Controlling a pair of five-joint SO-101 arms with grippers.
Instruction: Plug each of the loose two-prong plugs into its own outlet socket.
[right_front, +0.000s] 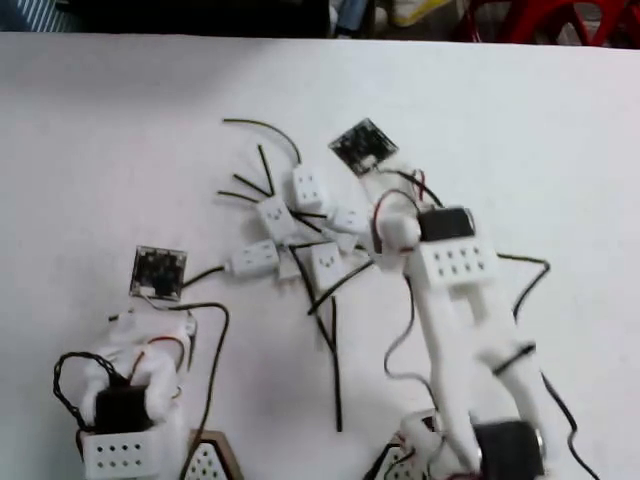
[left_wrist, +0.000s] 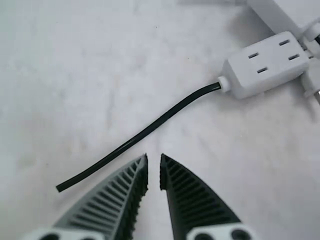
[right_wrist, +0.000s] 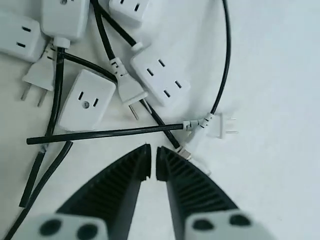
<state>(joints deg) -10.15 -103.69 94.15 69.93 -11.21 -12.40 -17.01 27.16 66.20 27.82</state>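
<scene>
White sockets (right_wrist: 160, 80), plugs (right_wrist: 219, 125) clustered mid-table; left fingers (left_wrist: 125, 195) almost closed, empty, by black cord (left_wrist: 145, 134); right fingers (right_wrist: 115, 185) same, empty

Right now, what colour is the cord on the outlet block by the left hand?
Black cord; the left wrist view shows it best.

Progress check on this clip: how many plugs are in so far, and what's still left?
Done: nothing that shows. The nearest plug, middle plug and third plug all lie with prongs bare. In hand: nothing; the right gripper hovers by that pile, the left gripper near an outlet with empty slots, both empty. Left: every insertion.
</scene>
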